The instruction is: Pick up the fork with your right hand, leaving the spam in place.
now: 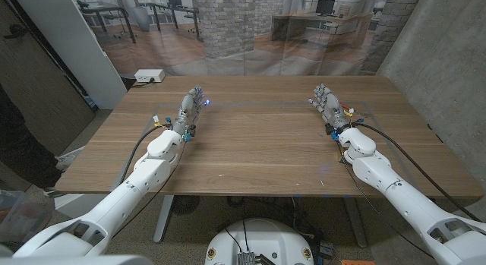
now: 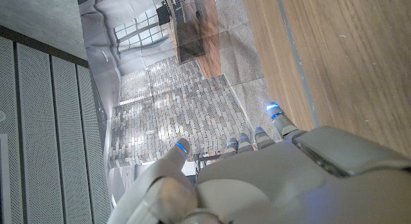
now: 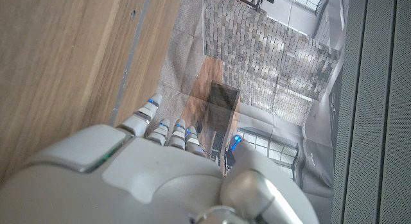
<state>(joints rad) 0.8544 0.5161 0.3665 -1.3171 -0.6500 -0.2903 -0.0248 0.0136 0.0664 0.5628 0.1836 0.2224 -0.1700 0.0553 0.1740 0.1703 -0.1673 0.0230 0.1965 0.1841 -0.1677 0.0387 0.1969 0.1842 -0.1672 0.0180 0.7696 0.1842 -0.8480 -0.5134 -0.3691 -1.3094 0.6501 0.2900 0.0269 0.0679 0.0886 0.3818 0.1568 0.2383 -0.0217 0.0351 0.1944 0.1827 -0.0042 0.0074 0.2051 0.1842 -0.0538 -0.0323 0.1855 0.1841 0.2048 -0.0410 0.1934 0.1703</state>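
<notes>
My left hand (image 1: 190, 107) hovers over the wooden table (image 1: 258, 140) on the left, fingers stretched out toward the far edge and holding nothing. My right hand (image 1: 327, 105) hovers the same way on the right, fingers extended and empty. In the left wrist view the back of my left hand (image 2: 257, 179) shows with its fingers (image 2: 277, 115) reaching past the table edge. In the right wrist view my right hand (image 3: 148, 172) shows likewise, fingers (image 3: 151, 107) apart. I see no fork or spam can on the table.
A white box (image 1: 149, 76) lies on the table at its far left corner. A printed backdrop of a brick room (image 1: 250, 29) hangs behind the table. A concrete wall (image 1: 448, 60) stands to the right.
</notes>
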